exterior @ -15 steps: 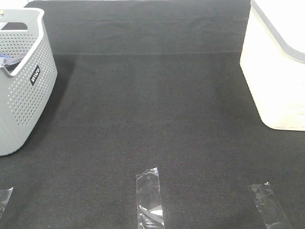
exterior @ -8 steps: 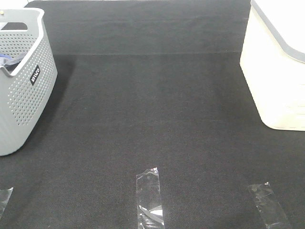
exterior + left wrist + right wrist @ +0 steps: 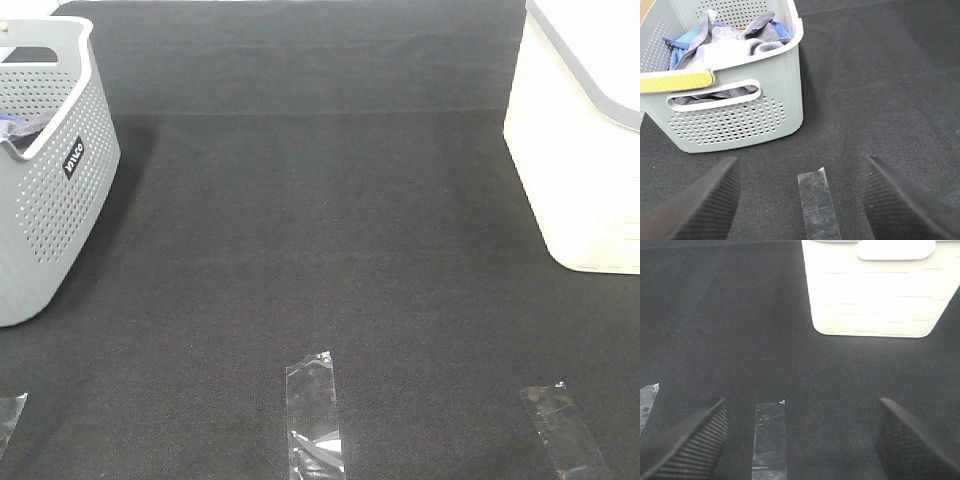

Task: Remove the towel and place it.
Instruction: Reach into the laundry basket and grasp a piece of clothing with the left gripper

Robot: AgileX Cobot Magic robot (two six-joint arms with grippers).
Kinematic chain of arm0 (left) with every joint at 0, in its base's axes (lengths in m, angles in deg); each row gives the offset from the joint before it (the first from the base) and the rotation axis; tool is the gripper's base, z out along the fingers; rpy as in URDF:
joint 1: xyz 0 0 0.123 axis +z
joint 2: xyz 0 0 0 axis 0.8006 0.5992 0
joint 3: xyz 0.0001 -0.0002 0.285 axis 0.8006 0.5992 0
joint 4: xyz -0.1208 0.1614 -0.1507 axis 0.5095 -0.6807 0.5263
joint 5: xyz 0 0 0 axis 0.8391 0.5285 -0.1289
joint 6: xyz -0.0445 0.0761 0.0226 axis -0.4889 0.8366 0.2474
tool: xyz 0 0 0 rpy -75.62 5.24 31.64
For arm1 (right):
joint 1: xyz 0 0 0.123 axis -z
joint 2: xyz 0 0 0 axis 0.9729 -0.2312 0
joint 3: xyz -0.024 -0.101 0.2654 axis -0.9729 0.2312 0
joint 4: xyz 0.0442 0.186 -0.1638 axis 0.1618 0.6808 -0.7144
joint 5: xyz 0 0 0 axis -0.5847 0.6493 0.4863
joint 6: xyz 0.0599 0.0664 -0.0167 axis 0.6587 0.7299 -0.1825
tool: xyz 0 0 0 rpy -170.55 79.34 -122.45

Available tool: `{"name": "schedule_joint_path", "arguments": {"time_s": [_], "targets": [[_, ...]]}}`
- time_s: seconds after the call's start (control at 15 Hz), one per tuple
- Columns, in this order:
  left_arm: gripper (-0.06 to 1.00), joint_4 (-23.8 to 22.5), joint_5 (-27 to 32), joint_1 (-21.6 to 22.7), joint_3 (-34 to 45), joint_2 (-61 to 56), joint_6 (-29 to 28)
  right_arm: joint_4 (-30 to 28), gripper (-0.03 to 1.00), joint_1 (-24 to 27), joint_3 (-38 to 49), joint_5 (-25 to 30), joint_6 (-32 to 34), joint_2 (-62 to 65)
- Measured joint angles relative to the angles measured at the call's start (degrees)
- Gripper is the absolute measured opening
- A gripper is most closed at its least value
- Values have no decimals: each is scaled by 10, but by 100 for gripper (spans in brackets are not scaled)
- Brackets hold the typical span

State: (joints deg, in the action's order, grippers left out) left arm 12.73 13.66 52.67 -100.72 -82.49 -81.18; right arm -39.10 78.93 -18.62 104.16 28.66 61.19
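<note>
1. The towel (image 3: pixel 727 47) lies bunched inside the grey basket (image 3: pixel 740 125), heaped over a bright blue cloth (image 3: pixel 674 52). It is so crumpled that I can't make out which way its long side runs.
2. The left gripper (image 3: pixel 799 200) hangs outside the basket, on the side with the handle slot, its jaws spread wide and holding nothing.
3. From that gripper the towel lies ahead, beyond the basket's near wall. As I judge it, the reach must go up over the rim and then down into the heap.
4. The right gripper (image 3: pixel 800 440) is well away from the basket, facing the white bin (image 3: pixel 870 300), jaws just as wide apart and empty.
5. The left arm is plainly the nearer one to the basket, so I'd expect it to make the grab.
6. Neither gripper touches cloth, so the removal has not begun.
</note>
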Motion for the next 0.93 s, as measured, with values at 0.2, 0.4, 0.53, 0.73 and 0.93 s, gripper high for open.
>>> {"name": "schedule_joint_path", "arguments": {"time_s": [0.2,0.4,0.53,0.73,0.93], "targets": [[65,0,0,0,0,0,0,0,75,0,0,0,0,0],[65,0,0,0,0,0,0,0,75,0,0,0,0,0],[65,0,0,0,0,0,0,0,75,0,0,0,0,0],[65,0,0,0,0,0,0,0,75,0,0,0,0,0],[65,0,0,0,0,0,0,0,75,0,0,0,0,0]]}}
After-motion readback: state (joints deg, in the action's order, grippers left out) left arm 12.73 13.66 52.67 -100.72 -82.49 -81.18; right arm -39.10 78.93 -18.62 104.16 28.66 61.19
